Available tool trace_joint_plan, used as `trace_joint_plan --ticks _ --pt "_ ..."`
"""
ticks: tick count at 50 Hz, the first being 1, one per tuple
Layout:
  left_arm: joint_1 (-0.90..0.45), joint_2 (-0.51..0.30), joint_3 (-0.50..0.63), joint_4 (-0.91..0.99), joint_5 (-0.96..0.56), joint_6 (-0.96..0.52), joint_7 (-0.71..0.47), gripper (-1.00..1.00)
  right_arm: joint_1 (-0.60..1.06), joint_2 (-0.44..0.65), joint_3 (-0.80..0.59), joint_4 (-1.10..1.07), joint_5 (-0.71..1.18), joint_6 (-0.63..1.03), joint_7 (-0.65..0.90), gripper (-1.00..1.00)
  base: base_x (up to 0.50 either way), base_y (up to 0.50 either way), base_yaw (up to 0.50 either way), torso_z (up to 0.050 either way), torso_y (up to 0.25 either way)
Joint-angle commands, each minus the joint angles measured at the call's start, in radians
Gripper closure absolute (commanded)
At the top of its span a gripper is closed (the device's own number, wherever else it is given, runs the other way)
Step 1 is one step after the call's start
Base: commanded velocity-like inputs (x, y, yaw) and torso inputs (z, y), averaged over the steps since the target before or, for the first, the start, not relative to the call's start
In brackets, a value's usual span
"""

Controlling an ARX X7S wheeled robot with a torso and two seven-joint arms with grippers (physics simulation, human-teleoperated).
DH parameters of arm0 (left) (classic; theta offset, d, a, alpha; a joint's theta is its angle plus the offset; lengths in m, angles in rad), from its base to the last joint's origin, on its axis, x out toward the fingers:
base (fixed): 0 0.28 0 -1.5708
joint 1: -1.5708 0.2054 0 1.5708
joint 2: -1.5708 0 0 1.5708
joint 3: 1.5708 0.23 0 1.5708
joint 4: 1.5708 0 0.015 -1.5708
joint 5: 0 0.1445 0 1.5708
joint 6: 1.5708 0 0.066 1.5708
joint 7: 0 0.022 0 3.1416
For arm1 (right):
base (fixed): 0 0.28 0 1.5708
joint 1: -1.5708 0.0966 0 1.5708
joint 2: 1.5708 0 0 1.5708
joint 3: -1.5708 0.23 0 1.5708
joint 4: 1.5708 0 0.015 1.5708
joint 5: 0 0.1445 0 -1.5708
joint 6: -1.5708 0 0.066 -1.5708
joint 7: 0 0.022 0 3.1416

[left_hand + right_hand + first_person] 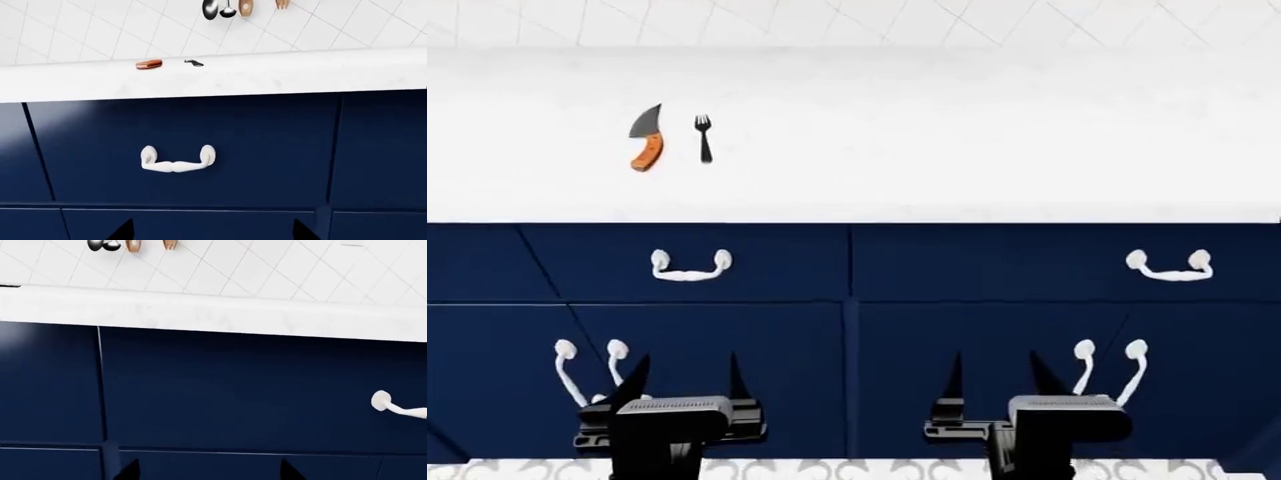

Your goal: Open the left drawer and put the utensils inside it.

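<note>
The left drawer [681, 262] is shut, its navy front carrying a white curved handle [690, 266]; the left wrist view shows that handle [177, 160] straight ahead. On the white counter above lie the utensils: an orange-handled knife [646, 138] and a black fork [703, 137], side by side; the left wrist view shows them as knife [149, 64] and fork [193, 62]. My left gripper [681, 372] hangs open below the drawer, well short of the handle. My right gripper [993, 372] is open too, in front of the lower cabinets. Both hold nothing.
A second drawer with a white handle [1169, 266] sits at the right. Cabinet doors with vertical white handles [587, 372] stand below. Hanging spoons and spatulas [228, 8] show on the tiled wall. The counter edge [854, 215] overhangs the drawers.
</note>
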Motion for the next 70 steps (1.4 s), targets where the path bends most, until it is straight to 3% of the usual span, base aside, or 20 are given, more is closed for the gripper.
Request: trace_joint_plan --ticks 1,13,21,47,48,53,61,70 --pt "-0.001 -0.012 0.013 -0.001 -0.004 0.008 -0.02 -1.0 0.002 0.015 -0.01 -0.002 0.024 -0.004 0.008 -1.0 0.4 0.0 0.0 0.0 0.0" --pt "0.007 -0.022 0.021 0.018 -0.018 0.012 -0.033 -1.0 0.004 0.025 -0.022 -0.003 0.026 -0.003 0.027 -1.0 0.36 0.0 0.0 0.0 0.0" --pt "0.005 -0.028 0.027 0.017 -0.033 0.009 -0.036 -1.0 0.008 0.031 -0.029 0.014 0.028 -0.013 0.037 -1.0 0.03 0.46 0.0 0.0 0.0" --pt "0.007 -0.034 0.036 0.027 -0.051 -0.012 -0.037 -1.0 0.013 0.037 -0.03 0.042 0.054 -0.052 0.03 -1.0 0.0 0.0 0.0 0.0 0.0" --pt "0.055 0.043 -0.056 0.066 0.056 0.004 0.028 -1.0 0.002 -0.038 0.07 0.028 -0.002 -0.029 -0.069 -1.0 0.0 0.0 0.0 0.0 0.0" --pt "-0.009 0.034 -0.029 0.044 0.055 -0.089 0.031 -1.0 0.013 -0.031 0.059 0.065 -0.011 -0.06 -0.05 -1.0 0.0 0.0 0.0 0.0 0.0" --pt "-0.085 -0.034 0.124 0.071 0.38 -0.33 -0.043 -1.0 0.017 -0.019 0.055 0.081 0.003 -0.073 -0.035 -1.0 0.0 0.0 0.0 0.0 0.0" --pt "-0.16 -0.097 0.31 0.089 0.718 -0.603 0.009 -1.0 0.021 -0.011 0.044 0.099 0.021 -0.085 -0.03 -1.0 0.0 0.0 0.0 0.0 0.0"
